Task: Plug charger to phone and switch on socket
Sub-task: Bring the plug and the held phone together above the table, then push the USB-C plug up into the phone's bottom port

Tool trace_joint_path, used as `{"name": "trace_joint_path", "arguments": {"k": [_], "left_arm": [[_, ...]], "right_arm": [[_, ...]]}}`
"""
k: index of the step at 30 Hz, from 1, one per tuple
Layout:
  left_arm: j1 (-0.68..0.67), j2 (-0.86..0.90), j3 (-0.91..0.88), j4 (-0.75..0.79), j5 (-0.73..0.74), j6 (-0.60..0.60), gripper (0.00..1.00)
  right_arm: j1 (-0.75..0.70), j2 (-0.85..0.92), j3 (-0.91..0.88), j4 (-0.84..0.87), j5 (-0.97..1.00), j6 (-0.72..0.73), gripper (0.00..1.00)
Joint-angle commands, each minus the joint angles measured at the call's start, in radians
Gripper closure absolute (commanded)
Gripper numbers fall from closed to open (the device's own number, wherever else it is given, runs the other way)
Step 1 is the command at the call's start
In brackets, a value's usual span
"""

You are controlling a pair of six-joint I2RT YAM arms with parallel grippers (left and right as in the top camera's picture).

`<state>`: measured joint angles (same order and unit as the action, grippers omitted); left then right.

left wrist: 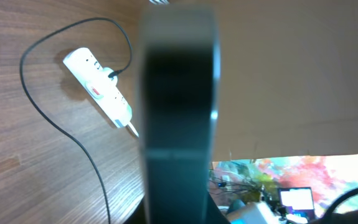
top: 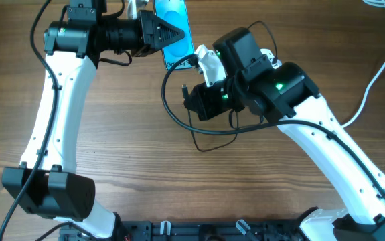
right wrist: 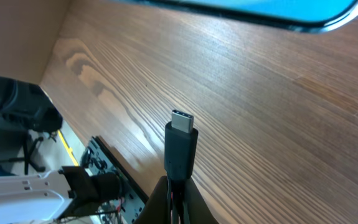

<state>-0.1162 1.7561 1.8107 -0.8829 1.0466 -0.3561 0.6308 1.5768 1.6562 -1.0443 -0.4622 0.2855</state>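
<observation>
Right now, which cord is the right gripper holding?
The thin black charger, pinched near its free end by the right gripper; the thick white cord lies loose, off to the side.

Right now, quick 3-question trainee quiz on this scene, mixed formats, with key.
1. True or false: the charger tip is already seated in the phone.
2. The left hand holds: A) the charger, B) the phone, C) nothing.
3. Which hand grips the charger's tip?
Key: 1 false; 2 B; 3 the right hand.
</observation>
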Motion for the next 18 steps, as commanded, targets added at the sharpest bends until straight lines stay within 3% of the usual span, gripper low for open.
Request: {"name": "trace_joint_path", "arguments": {"k": [1,18], "left_arm": [[-0.005,0.0,0.005,0.003,0.003,0.039,0.96],[-0.006,0.0,0.005,-0.01,0.083,0.066,0.96]], "right_arm": [[0.002,-0.031,0.016,0.032,0.029,0.029,0.95],[0.002,-0.032,0.029,0.111,0.069,0.084,0.95]]}}
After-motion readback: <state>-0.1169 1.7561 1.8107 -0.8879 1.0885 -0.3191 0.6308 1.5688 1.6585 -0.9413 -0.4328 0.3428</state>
